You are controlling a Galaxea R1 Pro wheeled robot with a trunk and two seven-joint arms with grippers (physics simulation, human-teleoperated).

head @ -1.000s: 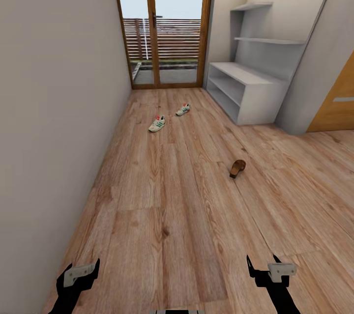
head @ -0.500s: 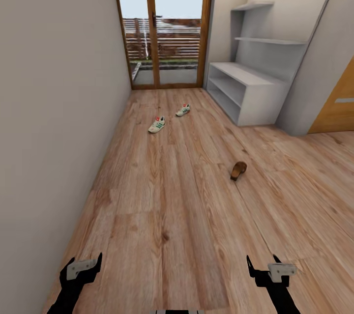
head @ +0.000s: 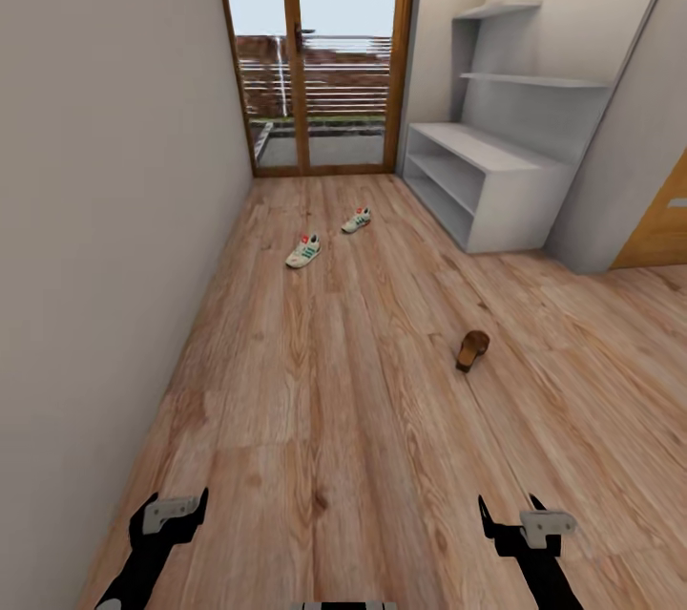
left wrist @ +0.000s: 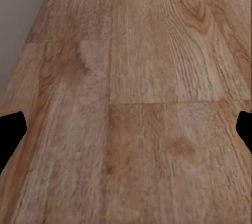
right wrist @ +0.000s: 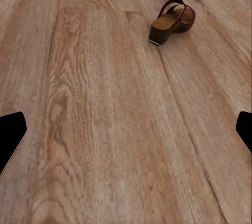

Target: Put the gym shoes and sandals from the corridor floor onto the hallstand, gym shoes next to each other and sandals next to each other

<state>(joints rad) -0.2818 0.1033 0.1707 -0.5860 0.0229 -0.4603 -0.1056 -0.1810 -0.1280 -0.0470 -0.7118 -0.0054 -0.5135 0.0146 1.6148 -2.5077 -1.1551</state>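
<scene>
both sets of fingers, left and right, hang spread apart and empty above the floor. a sandal lies ahead of the right; two shoes lie farther off, near the rack.

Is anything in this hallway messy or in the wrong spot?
Yes. Two gym shoes lie apart on the corridor floor, pointing askew, and one sandal sits alone nearer the robot. The hallstand has bare shelves, so the shoes look left out. I see just one sandal.
</scene>
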